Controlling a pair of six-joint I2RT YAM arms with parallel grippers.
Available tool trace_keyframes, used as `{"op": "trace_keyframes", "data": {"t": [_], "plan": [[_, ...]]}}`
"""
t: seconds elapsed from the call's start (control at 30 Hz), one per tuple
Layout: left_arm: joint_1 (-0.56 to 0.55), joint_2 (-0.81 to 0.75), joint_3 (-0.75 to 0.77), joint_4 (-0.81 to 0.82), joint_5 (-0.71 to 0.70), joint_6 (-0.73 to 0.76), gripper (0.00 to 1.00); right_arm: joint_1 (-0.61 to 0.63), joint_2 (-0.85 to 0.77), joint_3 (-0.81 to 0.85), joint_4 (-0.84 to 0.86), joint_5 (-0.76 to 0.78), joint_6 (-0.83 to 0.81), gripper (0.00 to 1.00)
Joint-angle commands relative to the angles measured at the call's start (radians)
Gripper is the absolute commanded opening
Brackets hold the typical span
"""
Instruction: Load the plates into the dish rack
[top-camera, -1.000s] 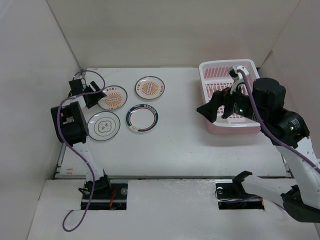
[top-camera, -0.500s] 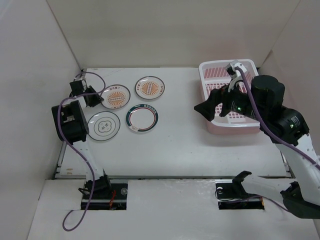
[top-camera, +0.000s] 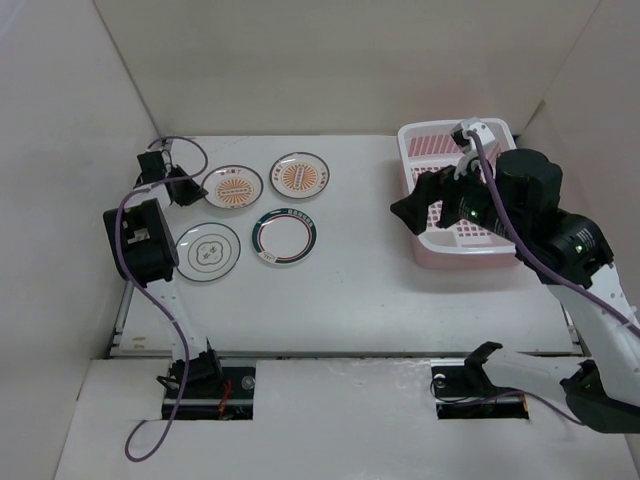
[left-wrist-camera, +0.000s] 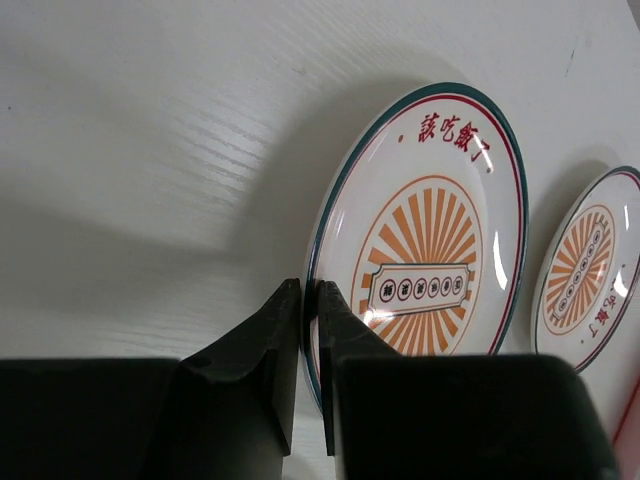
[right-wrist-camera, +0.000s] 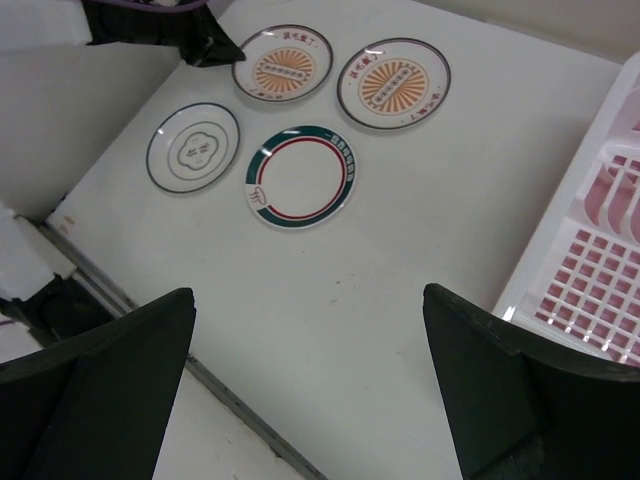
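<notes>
The left gripper (left-wrist-camera: 308, 305) is closed on the left rim of the left sunburst plate (left-wrist-camera: 420, 255), its two dark fingers (left-wrist-camera: 270, 360) pinched almost together with the plate's green edge in the narrow slit between them. That plate sits at the far left of the white table (top-camera: 350, 290); whether its gripped edge is off the surface cannot be told. Just to its right, close but apart, lies the second sunburst plate (top-camera: 300, 176). Nearer than these two lie the thin-ringed plate (top-camera: 207, 252) on the left and the green-banded plate (top-camera: 285, 236) on its right, both flat on the table and separate from each other. The pink dish rack (top-camera: 411, 136) with its white rim stands at the far right of the table, well apart from all four plates, and none of the visible part of it holds a plate. The right gripper (top-camera: 402, 210) hangs above the table just left of the rack, its fingers spread wide and holding nothing, pointing left toward the plates.
</notes>
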Motion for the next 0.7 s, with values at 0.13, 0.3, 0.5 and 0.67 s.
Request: {"op": "trace_keyframes", "data": {"t": [0.13, 0.3, 0.5, 0.67], "plan": [[-0.013, -0.202, 0.168, -0.188, -0.085, -0.066, 0.00, 0.085, 0.093, -0.081, 0.086, 0.240, -0.071, 1.00], [-0.038, -0.248, 0.300, -0.384, -0.079, -0.170, 0.00, 0.158, 0.187, -0.124, 0.223, 0.373, -0.160, 1.00], [-0.087, -0.269, 0.407, -0.583, -0.093, -0.245, 0.00, 0.243, 0.409, -0.067, 0.413, 0.537, -0.356, 1.00], [-0.143, -0.375, 0.344, -0.606, -0.044, -0.340, 0.00, 0.307, 0.532, 0.025, 0.534, 0.497, -0.496, 1.00]]}}
